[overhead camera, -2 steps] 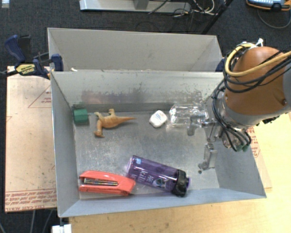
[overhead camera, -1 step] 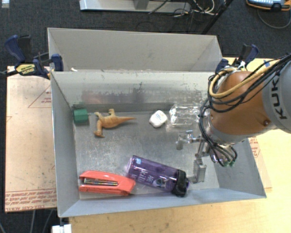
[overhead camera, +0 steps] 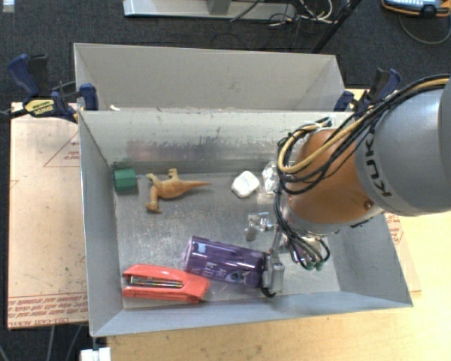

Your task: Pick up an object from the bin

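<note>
My gripper (overhead camera: 272, 275) is low in the bin near the front wall, right at the right end of a purple pouch (overhead camera: 222, 262) that lies flat on the floor. It touches or nearly touches that end of the pouch. A red stapler (overhead camera: 165, 283) lies left of the pouch, by the front left corner.
Toward the back lie a tan toy dinosaur (overhead camera: 169, 188), a green block (overhead camera: 125, 180) at the left wall, a white lump (overhead camera: 245, 184) and a crumpled clear wrapper (overhead camera: 270, 176). The arm's orange cover and cables hang over the bin's right side.
</note>
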